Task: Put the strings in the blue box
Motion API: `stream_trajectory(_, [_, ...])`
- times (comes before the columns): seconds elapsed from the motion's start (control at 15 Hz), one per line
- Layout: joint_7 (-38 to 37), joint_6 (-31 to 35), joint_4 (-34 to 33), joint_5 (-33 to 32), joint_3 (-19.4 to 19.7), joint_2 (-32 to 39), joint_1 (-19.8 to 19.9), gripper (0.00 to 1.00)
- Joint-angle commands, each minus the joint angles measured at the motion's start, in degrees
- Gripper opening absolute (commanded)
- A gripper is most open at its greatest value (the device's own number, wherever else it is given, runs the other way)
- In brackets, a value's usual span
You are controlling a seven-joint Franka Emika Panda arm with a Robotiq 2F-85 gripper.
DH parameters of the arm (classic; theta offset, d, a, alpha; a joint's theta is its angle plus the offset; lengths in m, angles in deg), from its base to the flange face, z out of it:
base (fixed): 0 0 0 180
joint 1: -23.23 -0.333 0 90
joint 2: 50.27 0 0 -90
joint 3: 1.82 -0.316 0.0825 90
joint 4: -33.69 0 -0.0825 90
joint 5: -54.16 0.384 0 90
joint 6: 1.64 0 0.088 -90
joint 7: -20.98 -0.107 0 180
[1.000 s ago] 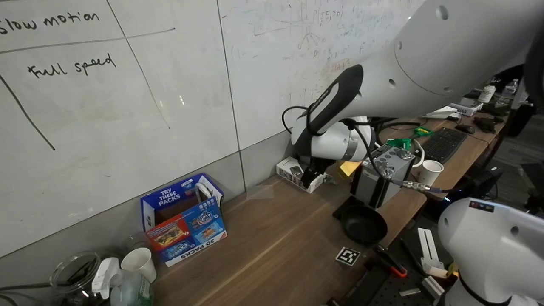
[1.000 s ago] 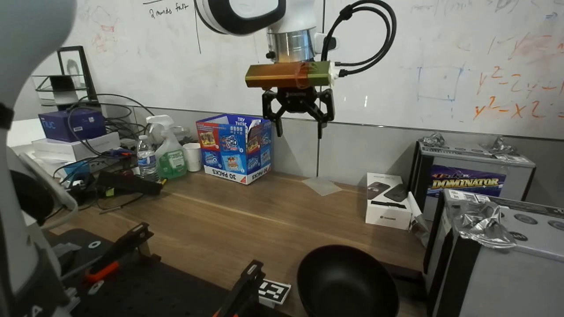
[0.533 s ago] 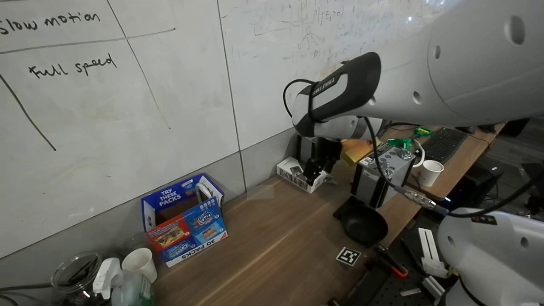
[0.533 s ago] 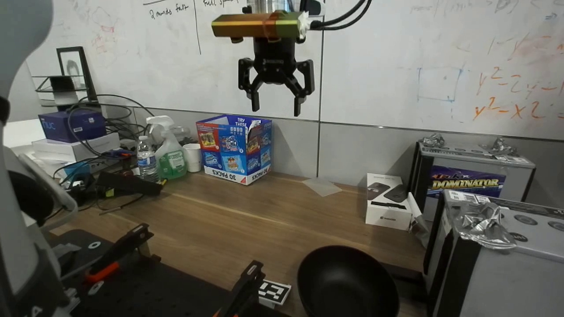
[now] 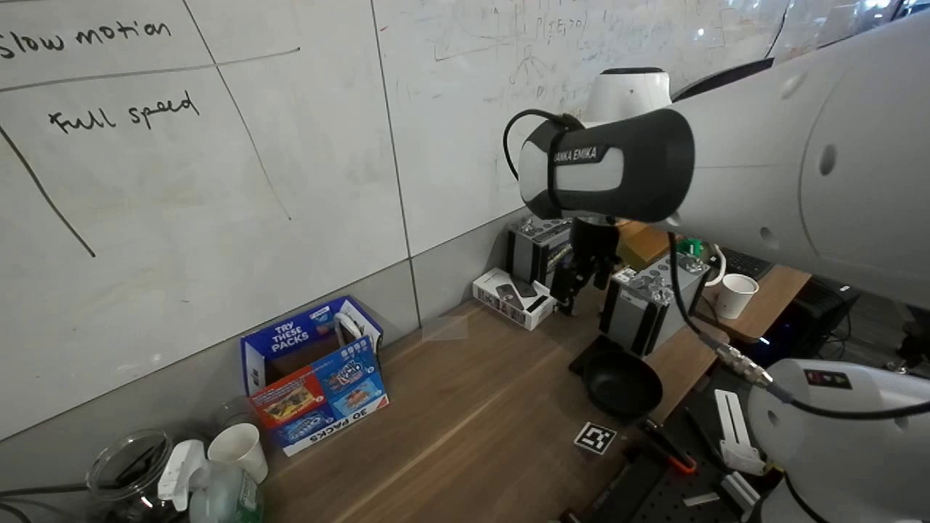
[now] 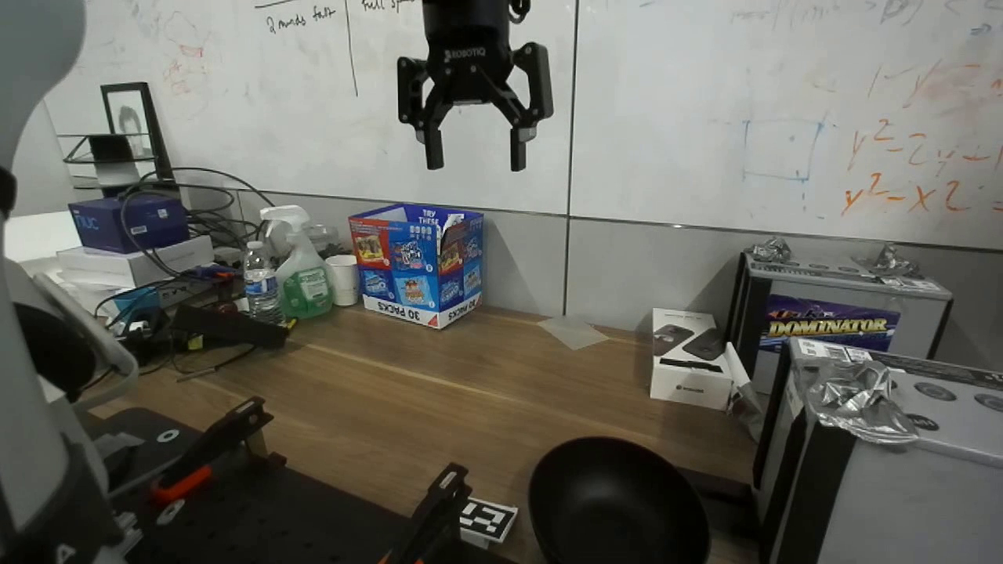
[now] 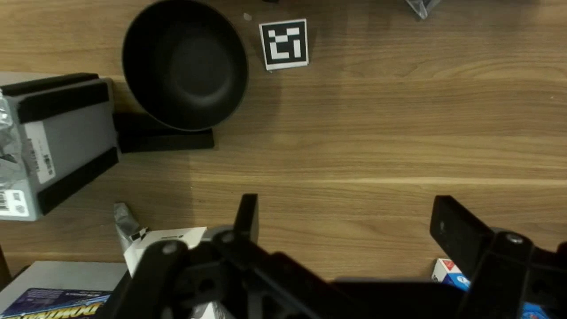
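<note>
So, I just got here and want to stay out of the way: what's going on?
A Franka Emika Panda arm has its Robotiq gripper open above the wooden table, with nothing in its grasp. What look like the strings, in white loops, show inside the open-topped blue cardboard box marked "30 PACKS", which stands beside a white cup. So the job looks done, though how far they reach down inside can't be seen.

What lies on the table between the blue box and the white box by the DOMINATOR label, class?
Between the blue box and the white box, a pale, translucent sheet lies on the wooden table, touching neither box; both exterior views show it.
</note>
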Motion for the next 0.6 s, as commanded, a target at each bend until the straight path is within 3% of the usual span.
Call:
stream_trajectory(0.0, [-0.33, -3.18, 3.33, -3.26, 3.87, 6.80, -2.35, 1.00])
stream_trajectory(0.33, [-0.20, -3.72, 4.78, -5.67, 5.22, 9.53, -2.18, 1.00])
stream_trajectory(0.4, [-0.57, -3.16, 2.50, -5.29, 2.69, 5.53, -0.55, 1.00])
stream_trajectory(0.53, [-0.59, -3.15, 2.92, -5.46, 2.94, 6.21, -0.58, 1.00])
